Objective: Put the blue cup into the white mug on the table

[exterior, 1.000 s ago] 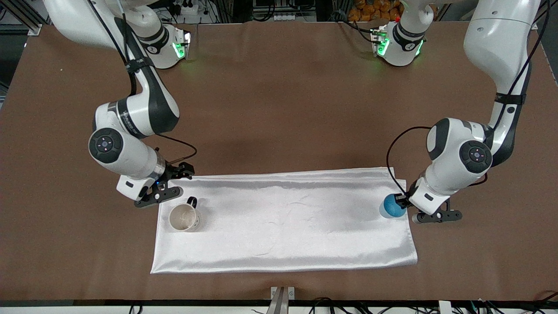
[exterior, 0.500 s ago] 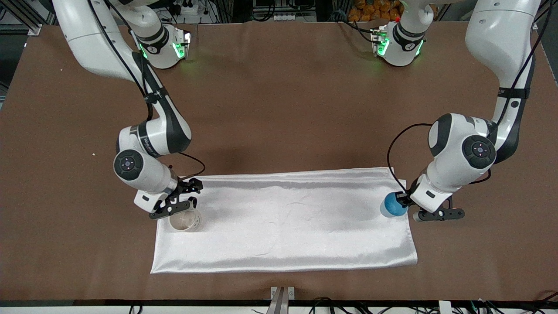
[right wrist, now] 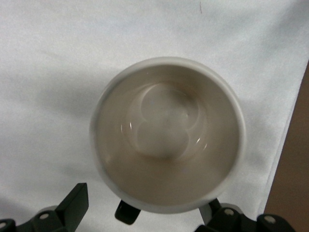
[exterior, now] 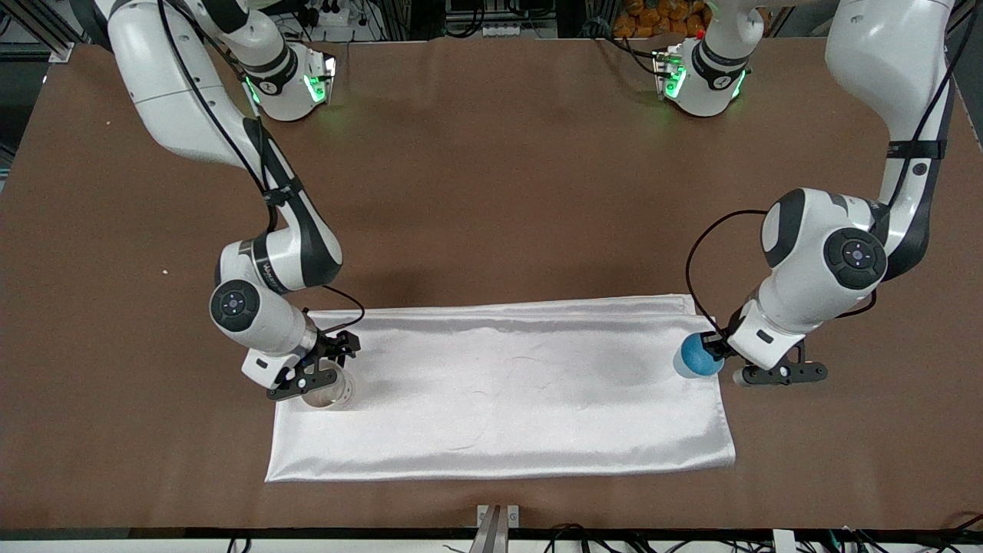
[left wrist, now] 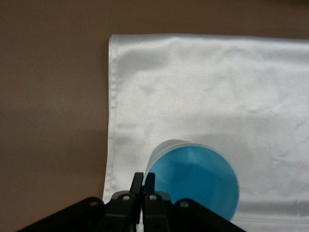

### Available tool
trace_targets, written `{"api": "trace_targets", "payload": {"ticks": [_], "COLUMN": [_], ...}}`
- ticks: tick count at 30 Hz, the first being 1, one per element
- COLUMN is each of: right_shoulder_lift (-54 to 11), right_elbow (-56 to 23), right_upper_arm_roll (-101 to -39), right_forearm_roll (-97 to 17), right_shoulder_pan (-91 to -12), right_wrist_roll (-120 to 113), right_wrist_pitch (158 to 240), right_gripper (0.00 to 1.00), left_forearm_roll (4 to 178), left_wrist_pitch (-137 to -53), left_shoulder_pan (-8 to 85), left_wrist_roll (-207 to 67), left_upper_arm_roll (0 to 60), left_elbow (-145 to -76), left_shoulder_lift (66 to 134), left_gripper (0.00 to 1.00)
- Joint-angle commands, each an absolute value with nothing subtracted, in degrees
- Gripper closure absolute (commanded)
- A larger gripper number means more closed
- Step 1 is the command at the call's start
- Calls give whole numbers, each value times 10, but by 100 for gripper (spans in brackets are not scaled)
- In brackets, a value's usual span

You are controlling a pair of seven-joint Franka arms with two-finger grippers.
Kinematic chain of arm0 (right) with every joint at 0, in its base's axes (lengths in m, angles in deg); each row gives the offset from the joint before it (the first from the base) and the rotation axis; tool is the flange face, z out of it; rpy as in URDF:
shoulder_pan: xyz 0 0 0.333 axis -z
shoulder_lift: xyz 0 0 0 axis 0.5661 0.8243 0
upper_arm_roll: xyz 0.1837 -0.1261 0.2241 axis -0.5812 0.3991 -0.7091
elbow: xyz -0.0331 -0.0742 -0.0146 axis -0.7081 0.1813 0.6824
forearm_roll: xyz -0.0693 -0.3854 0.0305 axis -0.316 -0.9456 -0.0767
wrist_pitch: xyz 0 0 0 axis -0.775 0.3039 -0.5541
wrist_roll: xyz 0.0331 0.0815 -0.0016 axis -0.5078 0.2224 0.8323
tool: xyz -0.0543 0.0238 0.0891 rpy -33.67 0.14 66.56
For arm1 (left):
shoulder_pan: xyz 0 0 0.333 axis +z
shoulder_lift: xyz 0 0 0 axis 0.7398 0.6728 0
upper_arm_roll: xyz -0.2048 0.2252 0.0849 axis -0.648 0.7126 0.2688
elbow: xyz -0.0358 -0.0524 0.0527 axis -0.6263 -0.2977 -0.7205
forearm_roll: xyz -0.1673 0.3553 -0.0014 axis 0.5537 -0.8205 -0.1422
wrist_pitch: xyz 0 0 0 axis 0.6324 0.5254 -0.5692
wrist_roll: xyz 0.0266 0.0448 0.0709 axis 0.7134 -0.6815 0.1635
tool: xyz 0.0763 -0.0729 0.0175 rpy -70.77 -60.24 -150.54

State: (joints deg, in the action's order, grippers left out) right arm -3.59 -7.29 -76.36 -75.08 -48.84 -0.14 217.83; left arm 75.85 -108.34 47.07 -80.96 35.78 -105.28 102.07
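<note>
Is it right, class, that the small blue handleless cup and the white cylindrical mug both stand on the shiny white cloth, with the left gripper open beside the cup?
Not quite: the left gripper is shut, pinching the rim of the small blue handleless cup, as the left wrist view shows. Only the white cylindrical mug stands on the shiny white cloth.

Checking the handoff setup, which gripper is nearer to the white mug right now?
Right. The right gripper is open directly over the white mug; the left gripper is at the cloth's other end, shut on the blue cup.
</note>
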Motion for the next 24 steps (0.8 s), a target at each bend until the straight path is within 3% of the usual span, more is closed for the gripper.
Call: {"api": "trace_targets", "payload": {"ticks": [1,7,9,15,19,20,24], "right_shoulder_lift": [-5,4,5,8,8,8,7], "right_elbow": [-27,-23,-23,-24,-23,-23,-24], "right_upper_arm_roll": [-767,-766,-766,-767,-767,-767,-767], "right_forearm_roll": [-753,-753,-751,-748,-746,-745,-744], "right_shoulder_pan": [-479,-475,-473,-473,-474,-474,-474], "right_wrist_roll": [-5,-3,-1,2,2,2,2], "right_wrist_pitch": [2174,2176,2182,2191,2191,2191,2191], "right_gripper": [0,3,15,67,96,100,100], "left_forearm_roll": [741,741,741,741,741,741,742], "left_wrist_pitch": [-1057,-1044,-1044,-1044,-1044,-1044,-1044], "left_shoulder_pan": [462,459,459,458,457,456,455], "left_wrist_roll": [-816,-817,-816,-817,-818,-818,-818], "left_upper_arm_roll": [357,357,357,357,357,357,357], "left_elbow": [-1048,-1046,-1046,-1046,-1046,-1046,-1046], "left_shoulder_lift": [1003,1000,1000,1000,1000,1000,999], "left_gripper": [100,100,100,100,100,100,100]}}
